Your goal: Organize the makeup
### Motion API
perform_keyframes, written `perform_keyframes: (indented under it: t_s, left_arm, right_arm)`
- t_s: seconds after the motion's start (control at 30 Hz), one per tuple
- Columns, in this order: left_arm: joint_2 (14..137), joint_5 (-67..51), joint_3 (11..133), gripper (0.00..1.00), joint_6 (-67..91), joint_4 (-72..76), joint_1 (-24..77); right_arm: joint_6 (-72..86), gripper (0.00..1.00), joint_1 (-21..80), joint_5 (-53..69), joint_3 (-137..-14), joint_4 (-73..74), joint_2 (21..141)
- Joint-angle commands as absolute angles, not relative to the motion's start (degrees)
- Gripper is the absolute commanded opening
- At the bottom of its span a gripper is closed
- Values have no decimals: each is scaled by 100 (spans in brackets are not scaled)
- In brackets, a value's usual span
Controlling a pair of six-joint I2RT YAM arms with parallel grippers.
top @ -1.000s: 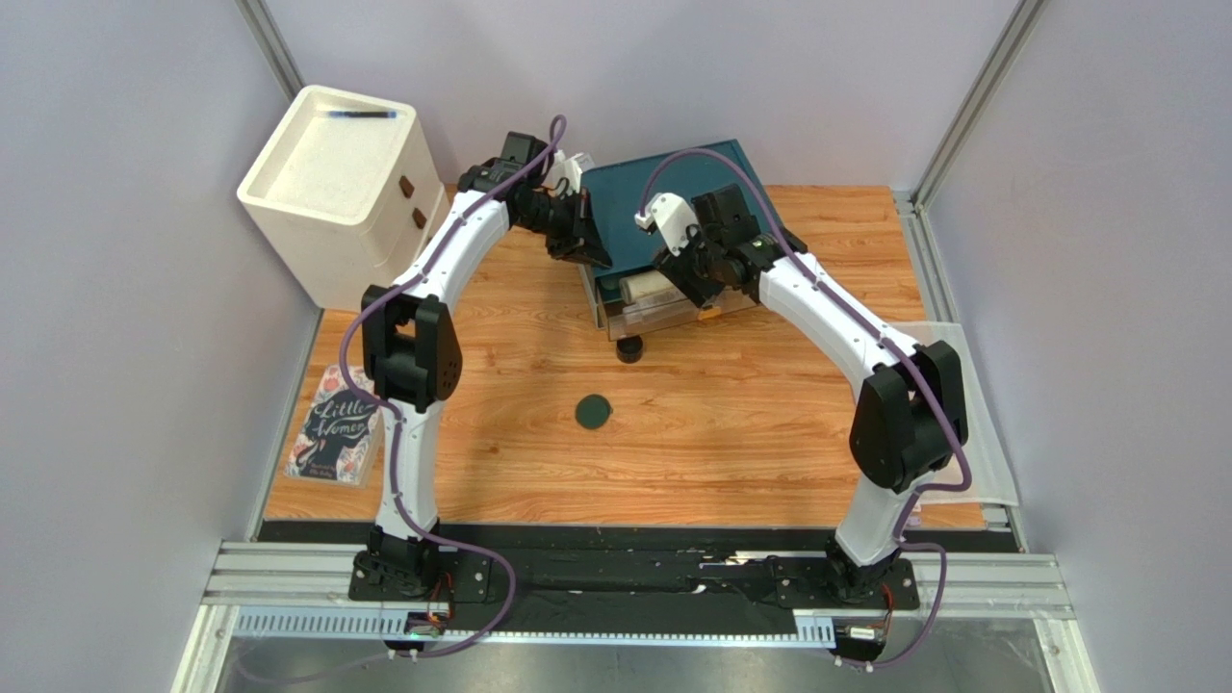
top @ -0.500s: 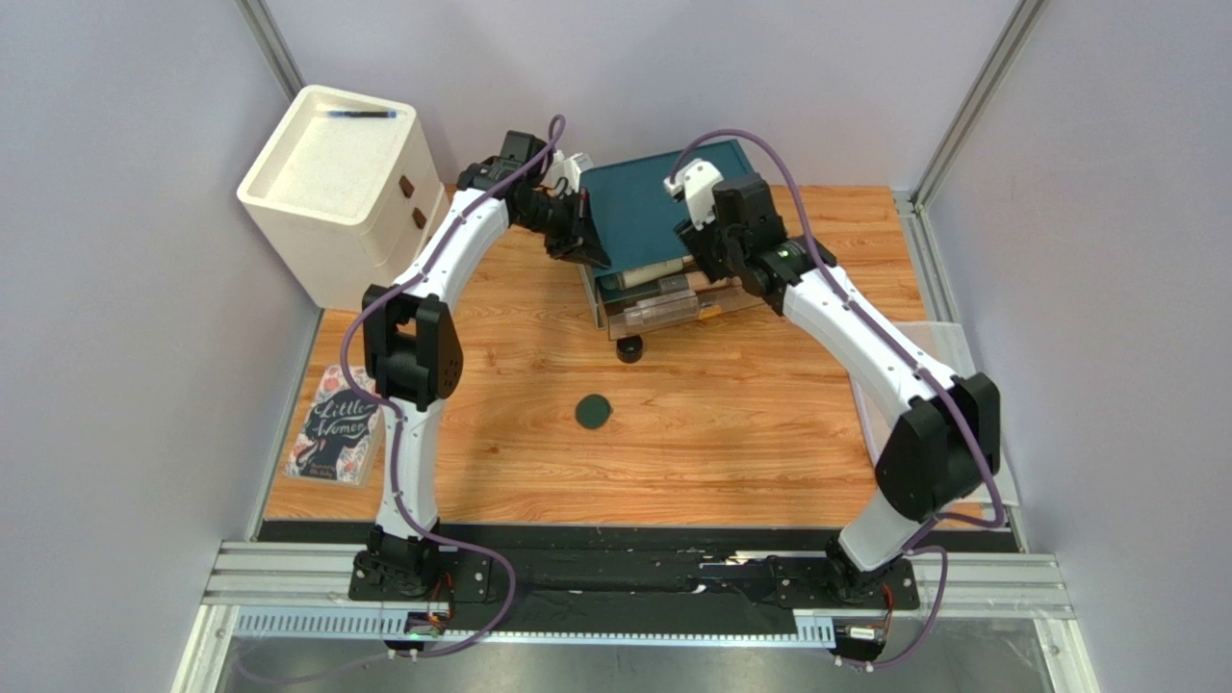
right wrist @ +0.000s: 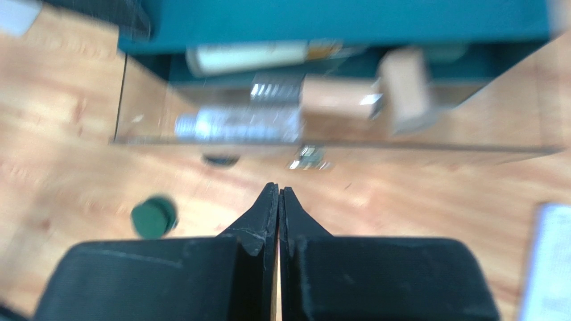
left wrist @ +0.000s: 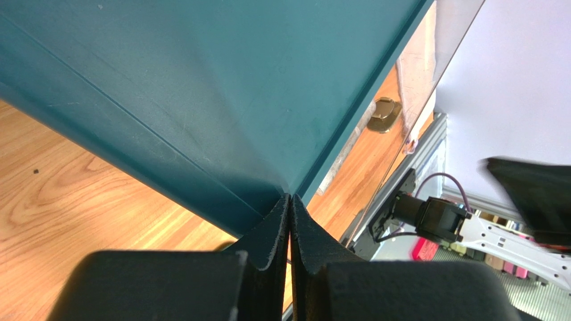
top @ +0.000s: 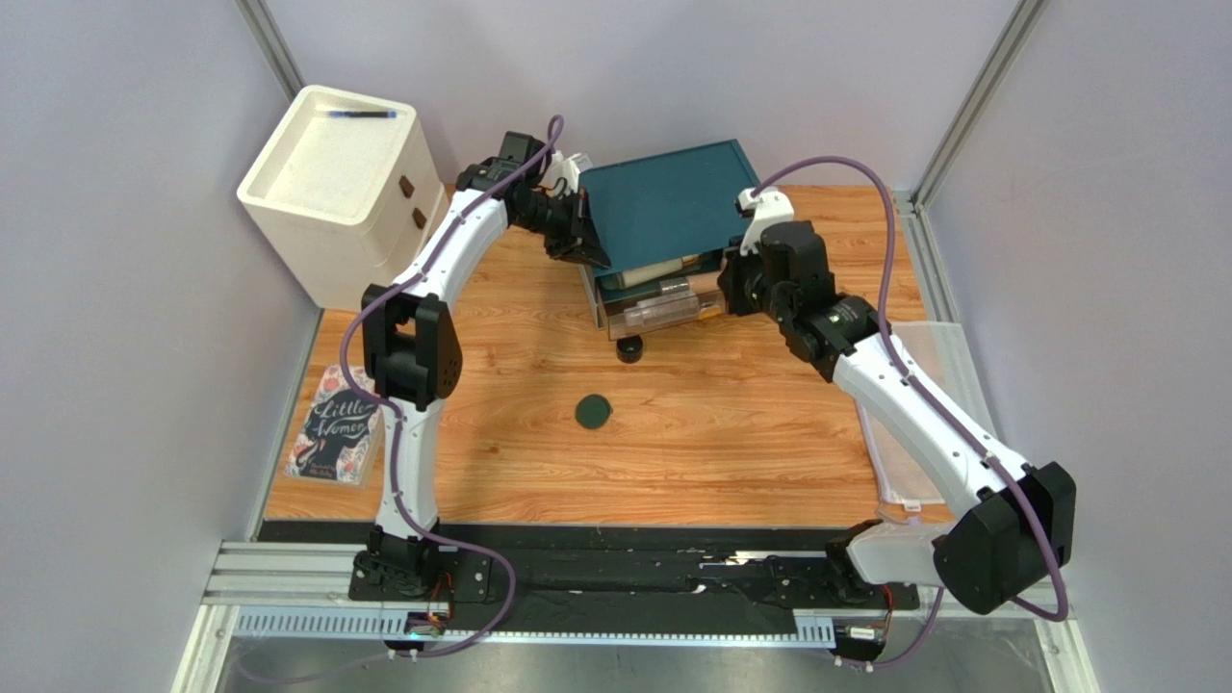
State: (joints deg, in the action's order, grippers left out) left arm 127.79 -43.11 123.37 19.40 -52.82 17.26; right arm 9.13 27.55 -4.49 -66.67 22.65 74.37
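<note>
Compact [top: 592,415]: flat, light, stiff, likely slick; lies alone on worktop [top: 752,433], apart from box [top: 658,321]. Take it across its rim. Your right tool [right wrist: 278,190] is pressed together, empty; left tool [left wrist: 289,198] is shut, empty, at lid's corner.

The teal lid [top: 665,207] overhangs the clear box [top: 654,308]. A black jar [top: 628,348] stands just before its front; the worktop [top: 752,419] nearer in lies open.

A cream cylindrical bottle [right wrist: 248,58], beige foundation tubes [right wrist: 338,97] and a clear-capped tube [right wrist: 238,124] are laid on their sides inside a clear box with a teal lid [top: 665,202]. A small black round jar [top: 629,350] is set on the wooden surface [top: 723,419] just in front of the box. A flat dark-green round compact [top: 593,415] is laid nearer, apart from it.
</note>
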Motion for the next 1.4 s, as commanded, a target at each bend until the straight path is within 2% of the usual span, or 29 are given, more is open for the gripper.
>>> perform_keyframes:
  t_s: [0.0, 0.33, 0.97, 1.1, 1.37]
  left_arm:
    - [13017, -3779, 12120, 8, 1775, -5906, 1767]
    - [12964, -3744, 12173, 8, 1758, -5994, 1767]
    - [12973, -3683, 12340, 8, 1723, -6170, 1767]
    - [12973, -3648, 12384, 8, 1696, -6214, 1767]
    - [12981, -3674, 12366, 8, 1731, -6152, 1767]
  right_arm:
    - [1433, 0, 2760, 474, -6206, 2346, 7461]
    - [1222, 0, 2769, 89, -5923, 1943, 8050]
    - [888, 0, 2760, -571, -8938, 1898, 10959]
    - [905, 0, 2760, -615, -9079, 2082, 10978]
    - [1545, 0, 2760, -483, -7843, 2153, 9915]
